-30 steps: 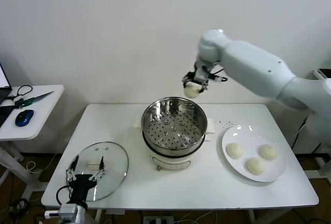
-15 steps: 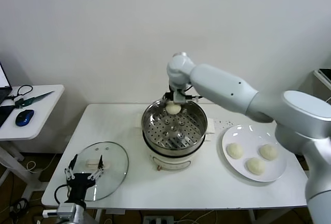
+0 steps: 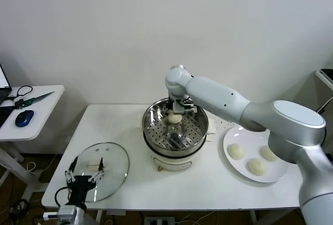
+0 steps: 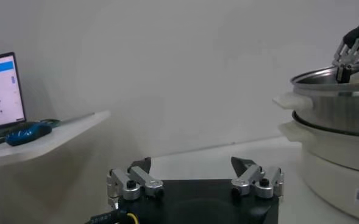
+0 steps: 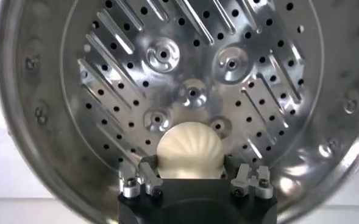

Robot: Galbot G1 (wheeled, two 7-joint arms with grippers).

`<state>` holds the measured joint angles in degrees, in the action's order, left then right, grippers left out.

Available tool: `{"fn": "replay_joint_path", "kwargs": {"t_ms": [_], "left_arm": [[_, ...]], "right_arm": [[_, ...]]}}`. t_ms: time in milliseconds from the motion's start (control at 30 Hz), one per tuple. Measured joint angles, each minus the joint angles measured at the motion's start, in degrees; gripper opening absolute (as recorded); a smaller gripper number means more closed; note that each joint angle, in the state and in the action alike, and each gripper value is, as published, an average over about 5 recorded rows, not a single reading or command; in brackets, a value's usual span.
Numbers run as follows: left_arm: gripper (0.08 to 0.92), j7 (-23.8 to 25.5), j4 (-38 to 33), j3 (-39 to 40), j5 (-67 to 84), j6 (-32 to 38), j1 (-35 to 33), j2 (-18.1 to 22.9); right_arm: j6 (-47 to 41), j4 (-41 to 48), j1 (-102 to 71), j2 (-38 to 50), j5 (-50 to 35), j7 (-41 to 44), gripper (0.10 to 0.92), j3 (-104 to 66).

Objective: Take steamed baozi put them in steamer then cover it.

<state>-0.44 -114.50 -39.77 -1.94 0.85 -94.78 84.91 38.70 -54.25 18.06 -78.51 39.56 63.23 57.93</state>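
over the steamer (image 3: pixel 175 131), the right gripper (image 5: pixel 193 180) parts slightly around the first bun (image 5: pixel 189 149) above its floor, grip uncertain; three buns (image 3: pixel 257 166) and the lid (image 3: pixel 99 170) wait.

Steamer (image 3: pixel 175 131) mid-table, cover (image 3: pixel 100 171) left, plate (image 3: pixel 255 154) right.

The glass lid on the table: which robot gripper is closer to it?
Left. The left gripper hangs open over the lid's near edge; the right gripper is away inside the steamer, at a baozi.
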Motion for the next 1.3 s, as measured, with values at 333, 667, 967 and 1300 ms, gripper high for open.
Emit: {"fn": "replay_joint_path", "kwargs": {"t_ms": [333, 667, 967, 1300], "left_arm": [[0.823, 0.2, -0.3, -0.1, 0.0, 0.0, -0.5, 0.0], [0.823, 0.0, -0.7, -0.1, 0.0, 0.1, -1.0, 0.1], [0.823, 0.1, -1.6, 0.2, -0.1, -0.2, -1.2, 0.1], [0.823, 0.1, -2.6, 0.6, -0.2, -0.3, -1.5, 0.2]], "right_arm": [[-0.1, 0.2, 0.5, 0.5, -2.6, 1.2, 0.822, -0.5], [-1.8, -2.0, 4.6, 4.4, -10.3, 3.4, 0.823, 0.1], [-14.6, -6.0, 12.7, 13.8, -30.6, 0.6, 0.823, 7.3], [-35.1, -11.2, 15.8, 27.7, -50.7, -0.4, 0.823, 13.1]]}}
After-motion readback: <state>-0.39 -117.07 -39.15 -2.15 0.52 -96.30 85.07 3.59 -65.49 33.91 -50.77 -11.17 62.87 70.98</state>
